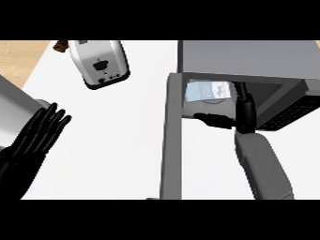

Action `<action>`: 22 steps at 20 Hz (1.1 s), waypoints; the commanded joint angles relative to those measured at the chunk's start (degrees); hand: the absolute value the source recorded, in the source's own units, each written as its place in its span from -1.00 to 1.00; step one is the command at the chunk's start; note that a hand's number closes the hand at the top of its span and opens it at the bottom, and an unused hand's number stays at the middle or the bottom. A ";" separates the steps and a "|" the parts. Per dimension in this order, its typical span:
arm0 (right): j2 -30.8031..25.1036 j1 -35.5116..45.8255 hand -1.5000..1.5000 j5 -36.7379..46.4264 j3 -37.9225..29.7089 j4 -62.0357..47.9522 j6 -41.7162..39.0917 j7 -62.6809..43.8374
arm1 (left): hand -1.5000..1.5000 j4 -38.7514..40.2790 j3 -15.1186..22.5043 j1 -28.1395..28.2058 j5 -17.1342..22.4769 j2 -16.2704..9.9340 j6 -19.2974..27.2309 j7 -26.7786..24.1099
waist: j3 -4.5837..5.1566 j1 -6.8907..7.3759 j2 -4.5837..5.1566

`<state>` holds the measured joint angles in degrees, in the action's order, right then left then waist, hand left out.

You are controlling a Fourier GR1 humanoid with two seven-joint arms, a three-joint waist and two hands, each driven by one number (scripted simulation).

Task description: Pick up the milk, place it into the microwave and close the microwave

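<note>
The blue-and-white milk carton [208,91] sits inside the grey microwave [259,61], just beyond the right hand [242,110]; those fingers do not hold it.

The white tabletop [121,140] is lit brightly and evenly, almost to the point of washing out, and no single light source can be made out. Hardly any cast shadows are seen on it; only a faint grey shade lies beneath the toaster [100,63]. The microwave [259,58] cavity is left dim, but the milk carton [209,91] inside is shown pale against a light grey floor. Little surface detail is seen on the black left robot hand [34,138]. Straight edges are kept straight toward the borders, and focus is uniform throughout.
</note>
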<state>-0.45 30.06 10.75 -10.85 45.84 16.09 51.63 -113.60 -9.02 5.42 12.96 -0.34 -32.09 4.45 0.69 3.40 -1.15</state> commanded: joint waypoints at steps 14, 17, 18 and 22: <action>-0.52 -10.79 -1.00 -6.36 1.09 0.74 -11.42 -9.03 | 1.00 12.62 12.46 -4.34 -14.91 0.26 -3.47 -7.70 | -0.67 -3.94 1.03; -0.75 -16.95 -1.00 -6.58 4.36 14.55 -12.03 -18.40 | 1.00 15.47 13.62 -4.63 -17.97 0.29 -1.99 -10.97 | -0.64 -4.04 0.94; 0.39 -19.57 -1.00 -9.38 7.49 15.11 -9.98 -14.55 | 1.00 16.01 16.67 -4.87 -22.22 0.31 1.22 -12.27 | -0.64 -4.22 0.88; 0.40 -26.20 -1.00 -7.70 9.22 22.44 -10.84 -17.13 | 1.00 23.31 19.33 -10.97 -24.71 -0.40 -1.60 -12.57 | -0.63 -4.69 0.98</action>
<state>-0.74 10.53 3.52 -5.19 61.35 5.08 35.92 -95.66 7.12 -2.59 -7.56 -0.58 -33.21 -5.67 0.06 -0.92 -0.19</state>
